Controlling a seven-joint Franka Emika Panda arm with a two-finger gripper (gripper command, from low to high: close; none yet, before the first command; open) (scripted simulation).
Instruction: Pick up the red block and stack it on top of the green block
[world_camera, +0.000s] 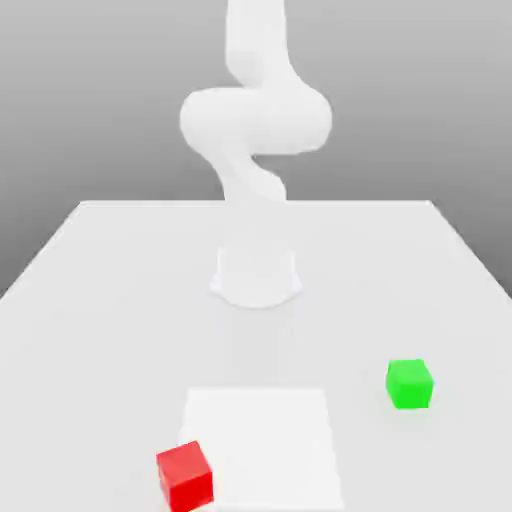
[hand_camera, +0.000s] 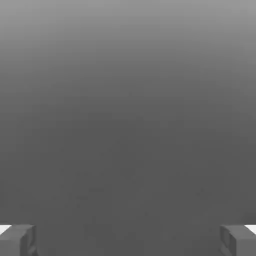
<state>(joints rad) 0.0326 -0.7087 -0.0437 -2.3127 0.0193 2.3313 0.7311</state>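
— What colours do I see?
— A plain red block (world_camera: 185, 475), a plain green block (world_camera: 409, 383), a white table (world_camera: 100, 300), my white arm (world_camera: 255, 120).
— And my end effector (hand_camera: 128, 240)?
— Grey fingers (hand_camera: 17, 240), grey backdrop.

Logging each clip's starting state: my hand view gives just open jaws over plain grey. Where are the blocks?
Observer: The red block sits on the table, low in the exterior view, toward its left.
Operator: And the green one?
Observer: The green block sits apart from it, toward the exterior view's right and higher in the picture.
Operator: Anything stacked yet?
Observer: No. Each block rests on the table by itself, and the arm rises well behind them, touching neither.
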